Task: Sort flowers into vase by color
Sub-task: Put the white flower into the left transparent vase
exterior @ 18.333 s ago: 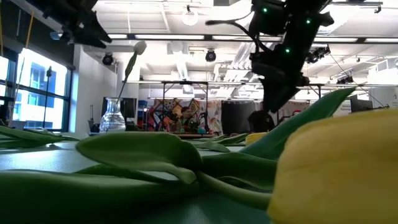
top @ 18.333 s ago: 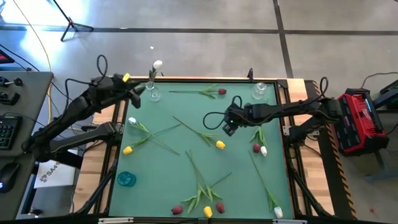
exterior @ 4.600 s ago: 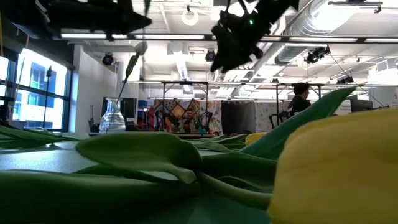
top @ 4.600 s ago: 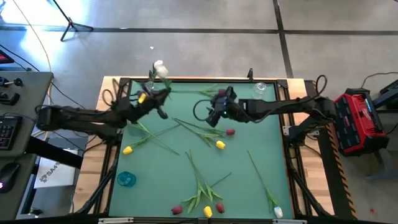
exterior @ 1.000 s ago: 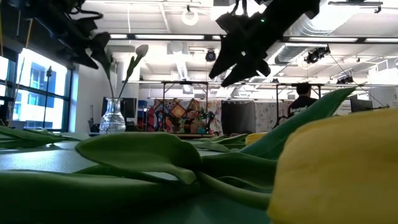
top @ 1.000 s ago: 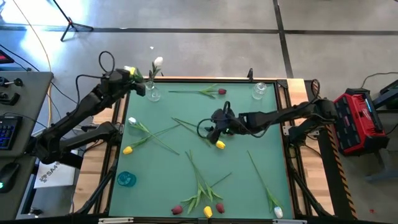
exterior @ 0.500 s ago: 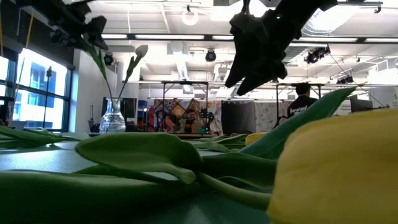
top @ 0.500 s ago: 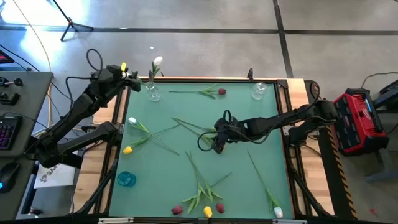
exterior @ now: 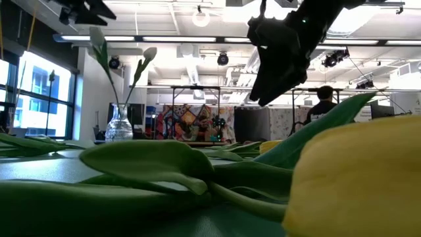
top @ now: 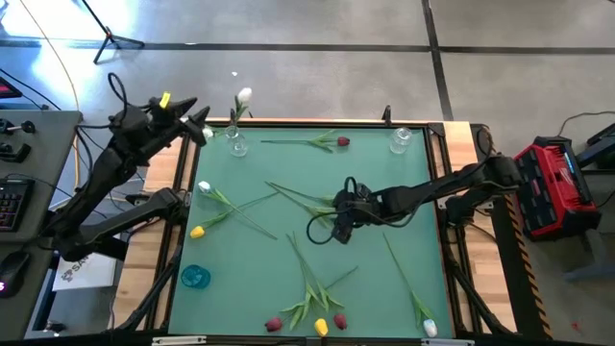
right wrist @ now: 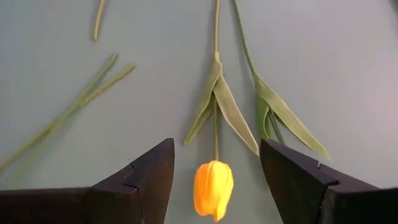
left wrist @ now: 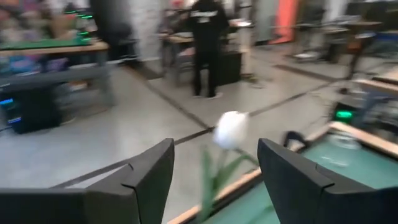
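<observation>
A clear glass vase [top: 235,146] stands at the table's far left and holds a white tulip [top: 245,96]. In the low view two stems rise from that vase [exterior: 119,124]. My left gripper [left wrist: 215,143] is open, up and to the left of the vase [top: 195,130], with the white head [left wrist: 231,129] some way ahead of its fingers. My right gripper [top: 336,229] is open at mid-table, pointing down. A yellow tulip's head [right wrist: 213,186] lies on the mat below its fingers [right wrist: 216,144], which stand well above it.
A second clear vase [top: 401,141] stands far right and a blue one [top: 195,277] near left. Loose tulips lie on the green mat: dark red [top: 343,141], white [top: 204,188], yellow [top: 197,232], a cluster at the near edge [top: 321,325], white [top: 430,329]. A person [exterior: 322,105] stands beyond.
My left gripper has drawn back from the far-left vase, moving up and toward the table's left edge, and a second stem is left standing in the vase. My right gripper has moved toward the near edge, over the yellow tulip.
</observation>
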